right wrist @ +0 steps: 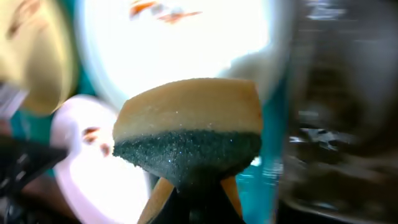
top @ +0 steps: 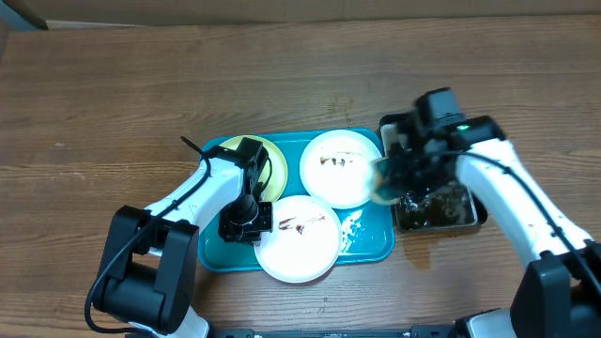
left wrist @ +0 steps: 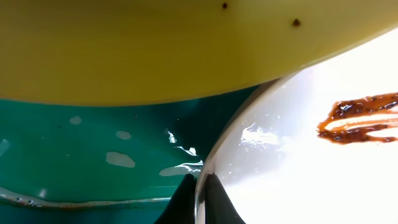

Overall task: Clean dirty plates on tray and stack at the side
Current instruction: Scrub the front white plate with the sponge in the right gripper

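Note:
Three plates lie on the teal tray [top: 371, 246]. The pale yellow plate [top: 274, 167] is at its back left. A white plate [top: 340, 169] with brown smears is at the back right. A second smeared white plate [top: 300, 239] is at the front. My left gripper [top: 246, 222] is shut on this front plate's left rim [left wrist: 214, 155], fingertips [left wrist: 200, 198] pinching it. My right gripper [top: 394, 174] is shut on a yellow sponge with a dark scrub side [right wrist: 189, 134], held above the tray's right edge.
A narrow black tray of dark water [top: 437, 208] stands just right of the teal tray, under my right arm. Water droplets lie on the teal tray floor [left wrist: 118, 158]. The wooden table [top: 113, 103] surrounds everything.

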You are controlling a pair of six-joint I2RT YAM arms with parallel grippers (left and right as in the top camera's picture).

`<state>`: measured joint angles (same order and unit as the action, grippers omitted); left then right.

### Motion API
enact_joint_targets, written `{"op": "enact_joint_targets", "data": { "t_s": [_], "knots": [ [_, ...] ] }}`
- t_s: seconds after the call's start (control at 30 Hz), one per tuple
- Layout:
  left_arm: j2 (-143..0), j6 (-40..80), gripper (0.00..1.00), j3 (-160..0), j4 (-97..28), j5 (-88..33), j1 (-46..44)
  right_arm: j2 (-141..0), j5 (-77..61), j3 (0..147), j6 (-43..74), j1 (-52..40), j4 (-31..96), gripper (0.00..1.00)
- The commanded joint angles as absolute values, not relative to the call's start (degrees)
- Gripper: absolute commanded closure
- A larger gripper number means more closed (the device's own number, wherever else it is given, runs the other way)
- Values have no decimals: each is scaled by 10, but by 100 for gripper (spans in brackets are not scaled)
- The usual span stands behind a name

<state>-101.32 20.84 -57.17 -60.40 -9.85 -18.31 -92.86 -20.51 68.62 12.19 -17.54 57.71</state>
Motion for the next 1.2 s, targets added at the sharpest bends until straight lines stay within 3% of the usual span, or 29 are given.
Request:
{"op": "enact_joint_targets", "data": {
  "t_s": [0.0, 0.4, 0.83, 1.17],
  "knots": [
    [-1018, 210, 96, -572, -595, -75, -184, -925, -256, 694, 141, -247, 557, 96],
    [-1018, 210, 96, -572, -604, -75, -184, -976, -195, 686, 333, -443, 439, 96],
    [-1018, 210, 96, -572, -604, -75, -184, -1057, -193, 686, 463, -479, 334, 96],
    [-1018, 210, 96, -572, -603, -75, -184, -1090, -196, 686, 502, -480, 322, 96]
  ]
}}
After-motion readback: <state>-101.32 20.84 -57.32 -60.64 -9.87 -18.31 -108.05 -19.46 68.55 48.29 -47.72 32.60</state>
